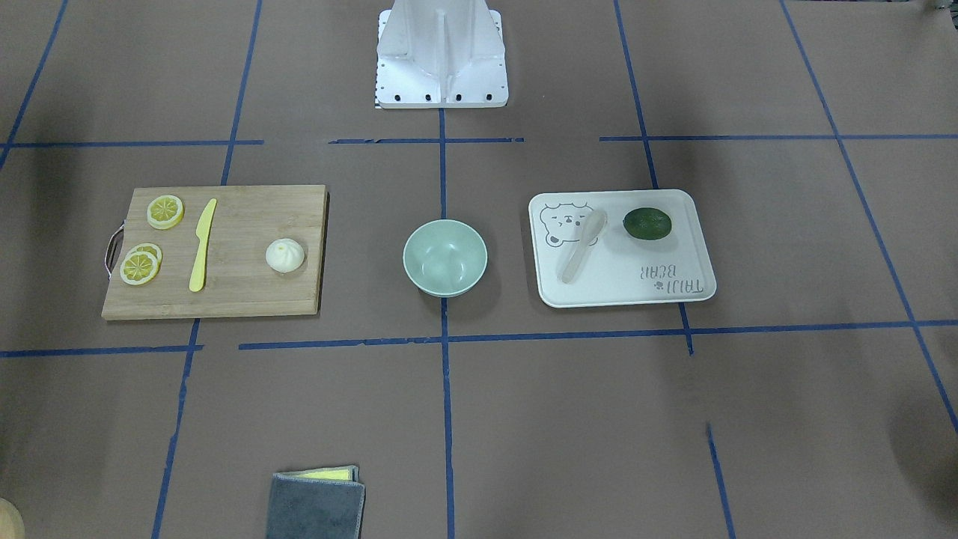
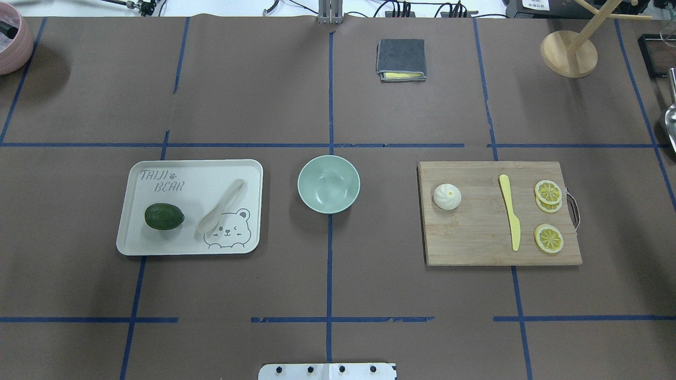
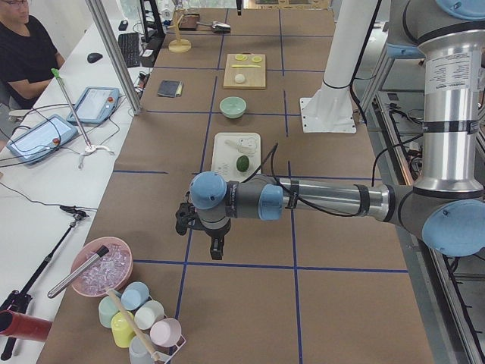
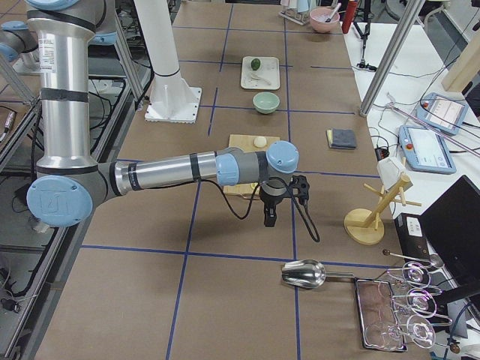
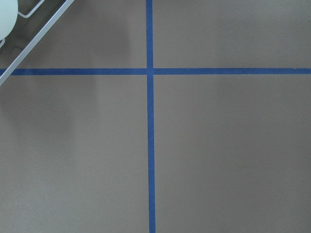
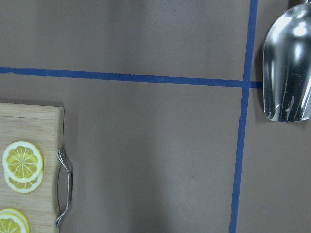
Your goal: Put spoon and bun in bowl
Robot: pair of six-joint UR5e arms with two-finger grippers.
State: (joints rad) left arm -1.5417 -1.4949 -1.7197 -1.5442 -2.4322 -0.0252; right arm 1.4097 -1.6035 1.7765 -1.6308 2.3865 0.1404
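The pale spoon point(image 2: 222, 206) lies on the white bear-print tray point(image 2: 203, 171), beside a dark green avocado point(image 2: 164, 216). The white pleated bun point(image 2: 447, 196) sits on the wooden cutting board point(image 2: 475, 237). The mint-green bowl point(image 2: 328, 184) stands empty between tray and board. My left gripper point(image 3: 217, 249) hangs over bare table beyond the tray's end, seen only in the exterior left view. My right gripper point(image 4: 268, 217) hangs just past the board's end, seen only in the exterior right view. I cannot tell if either is open or shut.
A yellow knife point(image 2: 510, 211) and lemon slices point(image 2: 548, 191) share the board. A grey cloth point(image 2: 401, 59) and a wooden stand point(image 2: 569, 53) sit at the far side. A metal scoop point(image 6: 287, 63) lies by the right end, a pink bowl point(image 2: 10, 45) at the left.
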